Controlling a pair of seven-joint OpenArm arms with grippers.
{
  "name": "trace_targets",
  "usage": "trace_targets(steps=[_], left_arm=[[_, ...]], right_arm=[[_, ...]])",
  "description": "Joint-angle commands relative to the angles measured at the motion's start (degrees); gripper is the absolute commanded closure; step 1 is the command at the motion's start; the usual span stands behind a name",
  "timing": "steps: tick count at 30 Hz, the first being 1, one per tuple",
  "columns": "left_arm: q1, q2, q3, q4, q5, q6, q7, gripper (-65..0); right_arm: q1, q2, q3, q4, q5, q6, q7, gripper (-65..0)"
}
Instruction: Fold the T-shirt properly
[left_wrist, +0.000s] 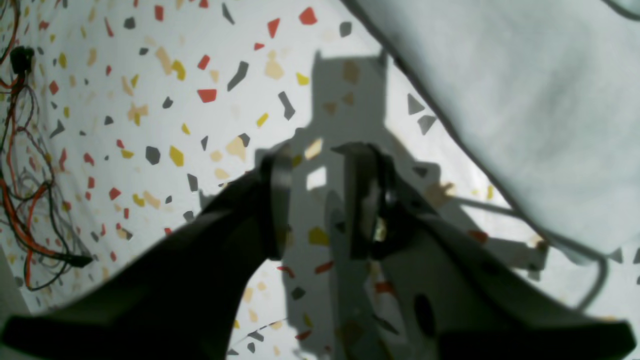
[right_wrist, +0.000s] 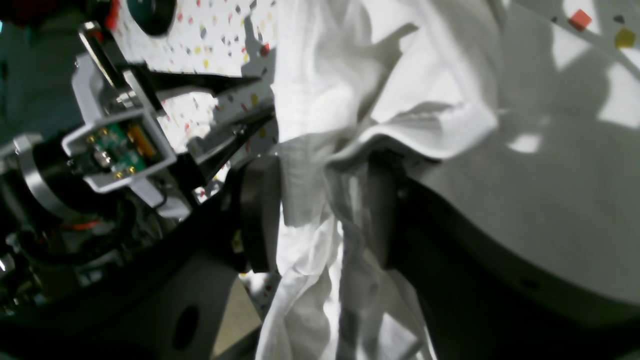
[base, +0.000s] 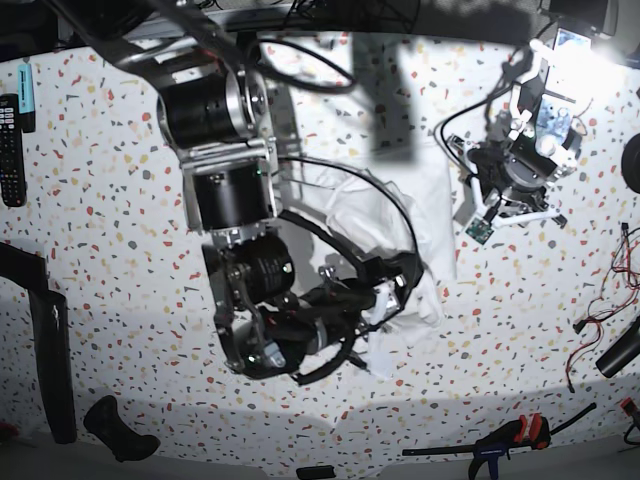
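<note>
While your right gripper (right_wrist: 320, 215) sits nearest in its wrist view, you can see bunched white cloth of the T-shirt (right_wrist: 390, 95) running between its two dark pads (right_wrist: 260, 215); the jaws stand apart with folds passing through the gap, but you cannot tell whether they are pinching the cloth or merely around it. You have one T-shirt: plain white, soft, unprinted, heavily creased and gathered near that gripper, with a hemmed edge curling over just above the pads.

From the base view, the T-shirt (base: 415, 205) lies crumpled near the middle of the speckled table (base: 120, 250), partly under your right arm (base: 230, 190), whose gripper (base: 392, 283) reaches into the shirt's lower edge.

Farther off, your left gripper (left_wrist: 320, 200) hangs over bare tabletop (left_wrist: 150, 75) with its jaws parted and nothing between them; the T-shirt's edge (left_wrist: 525, 100) lies just beside it, not touching. In the base view that gripper (base: 478, 222) stands apart from the cloth.

You have two arms, one remote control (base: 10, 150) at the table's side, and one bundle of red and black wires (left_wrist: 25, 200).
</note>
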Motion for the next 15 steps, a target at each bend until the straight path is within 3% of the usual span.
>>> trace_targets(steps=[1,4,6,8,12,15], left_arm=[[-1.5,-0.4,-0.3,1.1,0.7,0.4,-0.5,-17.5],[-2.4,-0.4,-0.3,1.1,4.1,0.9,-0.2,-17.5],[-2.9,-0.4,-0.3,1.1,8.3,3.4,-0.1,-17.5],[-3.3,-0.5,-0.3,1.1,13.4,8.2,-0.1,-17.5],[-3.6,-1.5,-0.4,1.1,22.6,18.1,-0.1,-17.5],[-3.6,-3.6,-0.4,1.1,25.0,22.6,0.7,-17.5]], right_arm=[[1.8,-0.4,-1.2,1.0,2.2,-0.3,0.5,-28.0],[1.4,-0.4,-4.9,1.0,4.9,-1.5,0.5,-28.0],[1.4,-0.4,-7.0,1.0,9.3,-1.5,0.5,-28.0],[1.6,-0.4,-8.4,1.0,13.4,-1.2,0.5,-28.0],[1.5,-0.4,-9.0,1.0,13.2,-0.8,0.5,-28.0],[1.6,-0.4,-9.0,1.0,14.2,-0.8,0.5,-28.0]])
